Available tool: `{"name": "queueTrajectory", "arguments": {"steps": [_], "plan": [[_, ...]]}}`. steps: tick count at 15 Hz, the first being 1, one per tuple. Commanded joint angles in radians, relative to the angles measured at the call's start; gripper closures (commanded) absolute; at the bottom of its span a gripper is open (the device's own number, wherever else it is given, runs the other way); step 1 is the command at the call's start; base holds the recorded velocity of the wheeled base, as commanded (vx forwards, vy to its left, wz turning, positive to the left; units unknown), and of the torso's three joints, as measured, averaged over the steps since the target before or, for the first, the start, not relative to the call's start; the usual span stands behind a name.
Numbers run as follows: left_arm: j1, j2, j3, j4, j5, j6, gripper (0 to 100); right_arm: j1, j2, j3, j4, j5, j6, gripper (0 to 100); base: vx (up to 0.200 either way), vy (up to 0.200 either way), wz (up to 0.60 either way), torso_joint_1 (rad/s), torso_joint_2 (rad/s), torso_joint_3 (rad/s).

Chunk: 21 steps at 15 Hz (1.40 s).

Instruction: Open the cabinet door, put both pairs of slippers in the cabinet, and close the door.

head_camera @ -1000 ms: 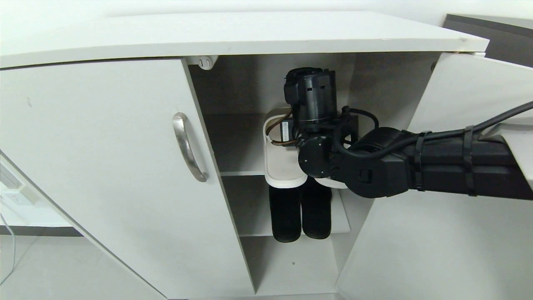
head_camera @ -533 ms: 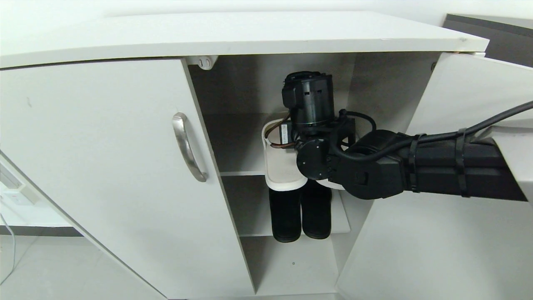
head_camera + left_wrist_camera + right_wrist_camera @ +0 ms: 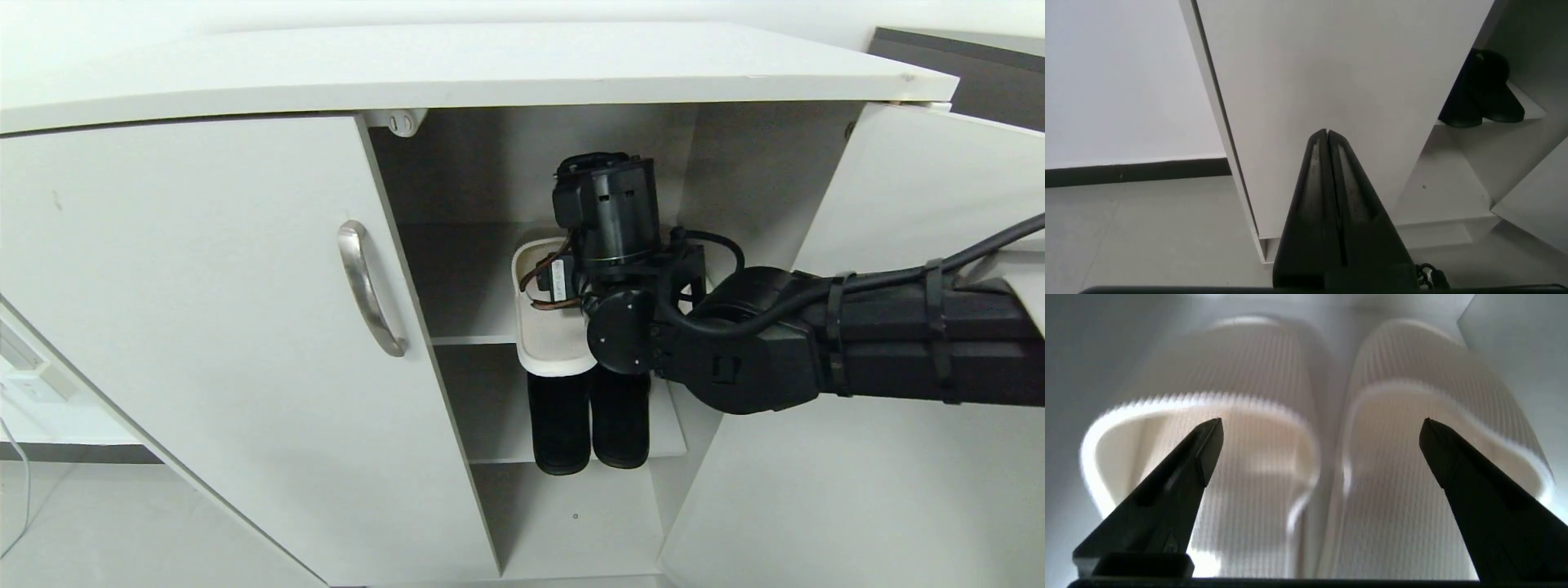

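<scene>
The cabinet [image 3: 457, 69] stands with its right door [image 3: 816, 506] swung open. A pair of white slippers [image 3: 551, 343] lies side by side on the upper shelf [image 3: 465, 278], heels hanging over its front edge. My right gripper [image 3: 1321, 429] is inside the cabinet just above the white slippers [image 3: 1249, 482], open, one finger to either side of the pair and nothing between them. A pair of black slippers [image 3: 589, 425] sits on the lower shelf [image 3: 498, 408]. My left gripper [image 3: 1327, 135] is shut and empty, low in front of the closed left door, with the black slippers [image 3: 1478, 94] off to one side.
The left door [image 3: 204, 327] is closed and carries a curved metal handle [image 3: 369, 286]. My right arm [image 3: 816, 351] crosses the open doorway from the right. A bottom compartment [image 3: 571, 523] lies below the black slippers. Grey floor [image 3: 1143, 237] runs in front of the cabinet.
My right wrist has dropped a little inside the cabinet, and the arm has drawn slightly to the right. The white slippers sit a bit lower in the view. The left arm has not visibly moved.
</scene>
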Motion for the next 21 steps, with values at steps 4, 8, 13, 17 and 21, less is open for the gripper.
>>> {"name": "queueTrajectory", "arguments": {"steps": [4,8,13,17,21], "plan": [[0.000,0.001,0.000,0.000,0.000,0.000,100,0.100,-0.206,0.241,-0.034,0.000,0.024,0,0.000,0.000,0.00,0.000,0.00,0.000],[0.000,0.001,0.000,0.000,0.000,0.000,100,0.141,-0.329,0.485,-0.169,0.089,0.024,0,0.000,0.000,0.00,0.000,0.00,0.000],[0.000,0.001,0.000,0.000,0.000,0.000,100,0.144,-0.476,0.798,-0.376,0.380,0.014,100,0.000,0.000,0.00,0.000,0.00,0.000],[0.000,0.001,0.000,0.000,0.000,0.000,100,0.150,-0.481,0.842,-0.447,0.431,-0.004,100,0.000,0.000,0.00,0.000,0.00,0.000],[0.000,0.001,0.000,0.000,0.000,0.000,100,0.152,-0.456,0.850,-0.447,0.429,-0.004,100,0.000,0.000,0.00,0.000,0.00,0.000]]}}
